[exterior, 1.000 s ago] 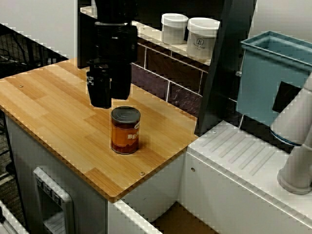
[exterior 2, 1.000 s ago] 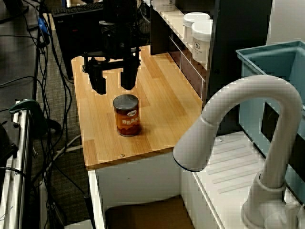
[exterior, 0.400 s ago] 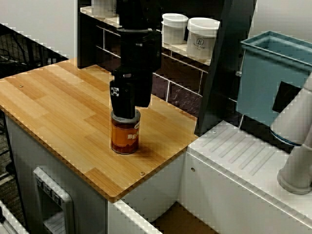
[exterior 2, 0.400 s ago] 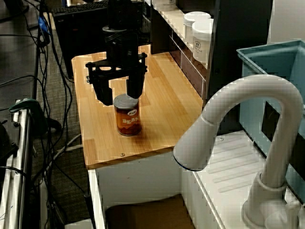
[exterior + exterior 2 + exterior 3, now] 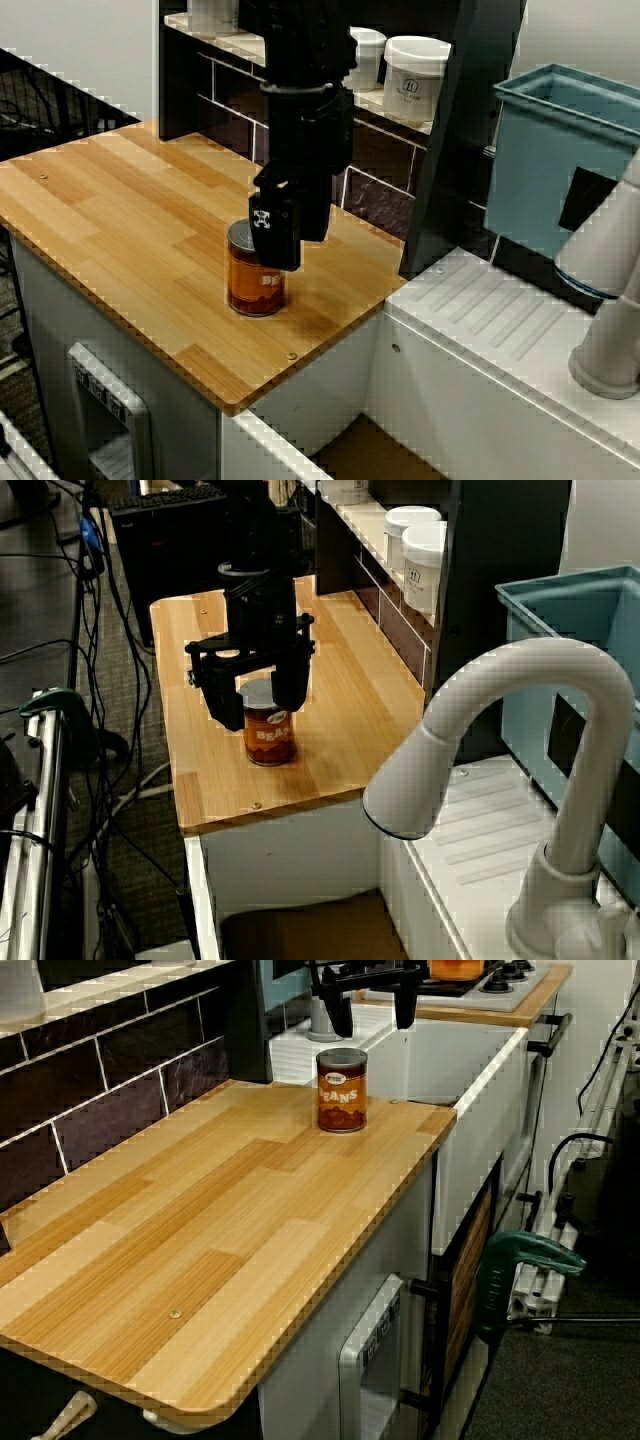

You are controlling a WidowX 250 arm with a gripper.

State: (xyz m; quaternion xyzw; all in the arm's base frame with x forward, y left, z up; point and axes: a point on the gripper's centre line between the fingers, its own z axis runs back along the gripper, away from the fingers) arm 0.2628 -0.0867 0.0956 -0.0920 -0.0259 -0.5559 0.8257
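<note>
The can of beans [image 5: 255, 285] stands upright on the wooden bench [image 5: 120, 210], near one end of it. The jaws are wide open beside the can, and they hold nothing. Two white jars [image 5: 415, 75] stand on the shelf behind.

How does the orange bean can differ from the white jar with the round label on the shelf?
The orange cylindrical bean can has a dark metal top; the white plastic jar has a white lid. The can stands on the wooden counter, beside the open black tool's fingers; the jar sits higher, on the tiled shelf, apart from the tool. Both stand upright.
</note>
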